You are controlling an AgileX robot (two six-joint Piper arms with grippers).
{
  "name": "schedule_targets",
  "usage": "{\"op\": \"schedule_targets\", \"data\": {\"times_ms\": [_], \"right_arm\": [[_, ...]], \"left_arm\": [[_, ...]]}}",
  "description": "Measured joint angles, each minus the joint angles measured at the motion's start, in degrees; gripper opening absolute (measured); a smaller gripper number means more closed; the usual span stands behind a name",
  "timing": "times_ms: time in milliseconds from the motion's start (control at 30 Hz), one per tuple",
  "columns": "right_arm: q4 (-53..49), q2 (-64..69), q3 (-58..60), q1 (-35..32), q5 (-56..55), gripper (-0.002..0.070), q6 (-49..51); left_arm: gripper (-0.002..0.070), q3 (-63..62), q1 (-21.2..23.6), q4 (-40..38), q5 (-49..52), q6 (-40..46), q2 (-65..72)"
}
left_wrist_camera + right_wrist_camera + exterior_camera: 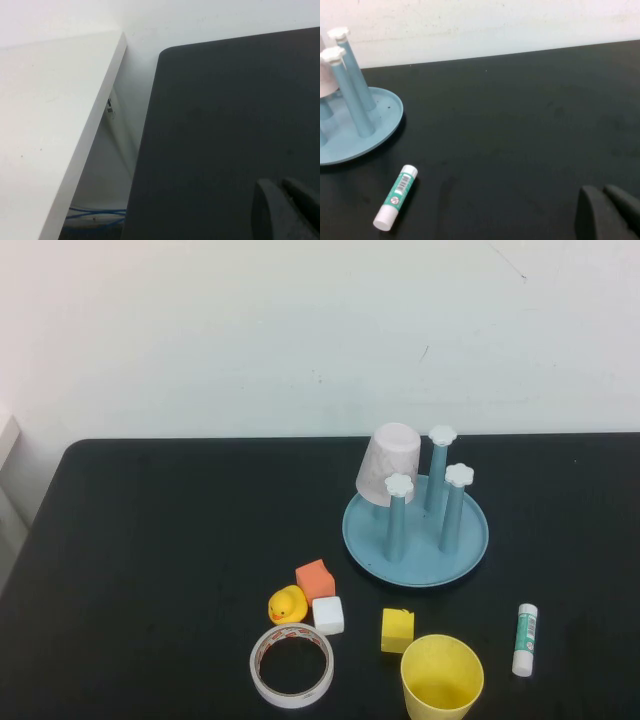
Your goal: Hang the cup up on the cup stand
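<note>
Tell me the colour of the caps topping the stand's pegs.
White, flower-shaped caps on blue pegs; clearest in the high view.

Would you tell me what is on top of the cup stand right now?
A pale pinkish-white cup hangs upside down over one peg of the cup stand, hiding it. Three capped pegs stand bare. The yellow cup sits upright on the table. Both grippers are away from it.

Bright yellow cup (441, 677), light-blue cup stand (415, 525) with white-capped pegs — on a black table (170, 540).
</note>
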Motion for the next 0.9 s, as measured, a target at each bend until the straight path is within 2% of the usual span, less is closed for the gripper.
{"op": "schedule_targets", "data": {"times_ms": [600,900], "right_arm": [[-0.19,0.0,0.0,0.0,0.0,-0.0001,0.0],[0.63,0.0,0.0,0.0,0.0,-0.0001,0.0]], "left_arm": [[-0.0002,0.0,0.0,0.0,0.0,0.0,0.0],[-0.0002,0.0,0.0,5.25,0.09,0.0,0.0]]}}
